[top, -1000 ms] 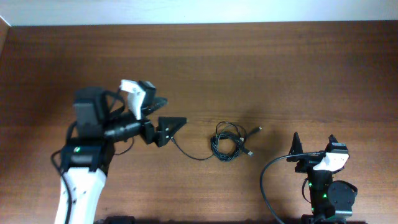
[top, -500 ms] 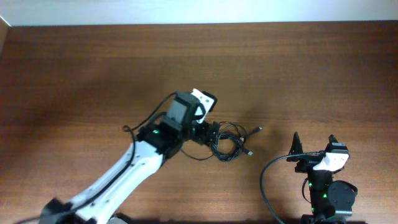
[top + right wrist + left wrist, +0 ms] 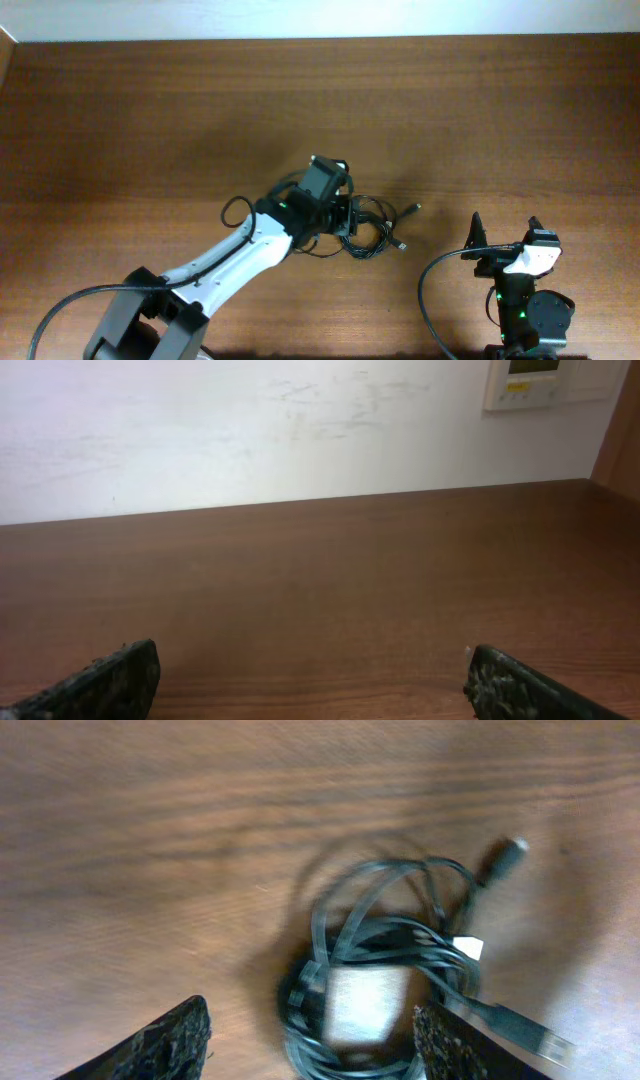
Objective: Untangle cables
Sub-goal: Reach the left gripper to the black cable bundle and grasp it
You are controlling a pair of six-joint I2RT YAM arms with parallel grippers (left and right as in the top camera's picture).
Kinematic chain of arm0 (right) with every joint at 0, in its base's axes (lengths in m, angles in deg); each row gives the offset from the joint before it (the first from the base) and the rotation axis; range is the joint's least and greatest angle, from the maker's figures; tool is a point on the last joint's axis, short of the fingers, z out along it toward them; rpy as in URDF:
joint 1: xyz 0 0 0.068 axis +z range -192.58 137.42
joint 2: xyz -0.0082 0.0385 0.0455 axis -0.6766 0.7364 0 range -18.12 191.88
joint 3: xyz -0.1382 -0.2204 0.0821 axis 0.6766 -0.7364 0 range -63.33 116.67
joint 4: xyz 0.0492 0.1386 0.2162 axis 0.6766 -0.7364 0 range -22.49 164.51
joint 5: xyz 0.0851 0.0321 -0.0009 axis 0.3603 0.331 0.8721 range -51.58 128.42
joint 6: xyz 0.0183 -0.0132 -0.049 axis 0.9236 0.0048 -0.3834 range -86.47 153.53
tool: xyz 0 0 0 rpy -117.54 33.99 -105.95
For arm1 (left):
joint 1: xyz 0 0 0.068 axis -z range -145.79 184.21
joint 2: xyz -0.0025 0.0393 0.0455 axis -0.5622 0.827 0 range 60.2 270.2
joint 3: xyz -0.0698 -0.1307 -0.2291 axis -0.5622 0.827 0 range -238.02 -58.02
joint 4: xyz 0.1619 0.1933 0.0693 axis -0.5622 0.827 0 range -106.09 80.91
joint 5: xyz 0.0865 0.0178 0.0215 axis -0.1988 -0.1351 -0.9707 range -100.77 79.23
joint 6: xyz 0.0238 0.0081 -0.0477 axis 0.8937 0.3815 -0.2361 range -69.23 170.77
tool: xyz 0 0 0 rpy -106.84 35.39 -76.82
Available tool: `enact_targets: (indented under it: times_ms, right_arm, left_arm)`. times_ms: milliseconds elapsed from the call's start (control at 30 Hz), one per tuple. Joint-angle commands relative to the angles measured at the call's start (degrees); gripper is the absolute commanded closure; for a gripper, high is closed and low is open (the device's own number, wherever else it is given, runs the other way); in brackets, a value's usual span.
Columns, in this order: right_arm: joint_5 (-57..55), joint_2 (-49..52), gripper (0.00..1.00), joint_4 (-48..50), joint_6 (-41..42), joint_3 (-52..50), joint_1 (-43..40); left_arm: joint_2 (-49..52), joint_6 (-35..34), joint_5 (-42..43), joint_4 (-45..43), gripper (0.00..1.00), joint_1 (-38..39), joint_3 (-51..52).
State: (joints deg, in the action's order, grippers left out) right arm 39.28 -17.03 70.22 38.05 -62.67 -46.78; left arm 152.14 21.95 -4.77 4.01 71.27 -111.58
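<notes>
The cables (image 3: 372,228) are thin black cords coiled in a tangled bundle at the middle of the wooden table, with small plug ends sticking out to the right. My left gripper (image 3: 346,216) is open right over the bundle's left side. In the left wrist view the cables (image 3: 385,955) lie between and just beyond the open fingers (image 3: 310,1045), with a white tag in the coil. My right gripper (image 3: 503,236) is open and empty at the front right, away from the cables; its wrist view (image 3: 310,685) shows only bare table and wall.
The wooden table (image 3: 480,120) reaches to a white wall at the back. A thick black robot cable (image 3: 430,290) loops at the right arm's base. A white wall panel (image 3: 530,382) shows in the right wrist view.
My left arm has swung from the left of the table to the right and now reaches over the cable bundle. The right arm has not moved.
</notes>
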Motion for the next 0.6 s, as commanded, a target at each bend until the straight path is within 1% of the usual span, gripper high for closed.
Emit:
enact_targets:
  times_ms: [0,33,167,200,233,333,433,500,533,567]
  right_arm:
    - [-0.7,0.0,0.02,-0.3,0.2,-0.3,-0.3]
    - [-0.7,0.0,0.02,-0.3,0.2,-0.3,-0.3]
    - [-0.7,0.0,0.02,-0.3,0.2,-0.3,-0.3]
    - [-0.7,0.0,0.02,-0.3,0.2,-0.3,-0.3]
    - [-0.7,0.0,0.02,-0.3,0.2,-0.3,-0.3]
    - [-0.7,0.0,0.02,-0.3,0.2,-0.3,-0.3]
    - [-0.7,0.0,0.02,-0.3,0.2,-0.3,-0.3]
    - [-0.7,0.0,0.02,-0.3,0.2,-0.3,-0.3]
    - [-0.7,0.0,0.02,-0.3,0.2,-0.3,-0.3]
    - [-0.7,0.0,0.02,-0.3,0.2,-0.3,-0.3]
  left_arm:
    - [2.2,-6.3,-1.6,1.0,0.34,3.9,-0.5]
    - [3.1,-8.8,-3.1,1.7,0.34,4.7,-0.5]
    - [5.9,-14.7,-3.5,4.0,0.35,5.3,-0.5]
    - [6.4,-15.6,-3.5,4.3,0.37,5.2,-0.5]
    - [6.6,-16.3,-3.5,4.4,0.41,5.2,-0.5]
    - [7.5,-19.1,-4.3,4.1,0.43,5.2,-0.5]
    - [8.1,-19.3,-4.4,3.5,0.44,5.2,-0.5]
    - [8.6,-19.3,-4.3,2.6,0.49,5.2,-0.5]
    - [8.7,-19.3,-4.4,2.2,0.55,5.2,-0.5]
    - [8.7,-19.3,-4.5,1.8,0.60,5.2,-0.5]
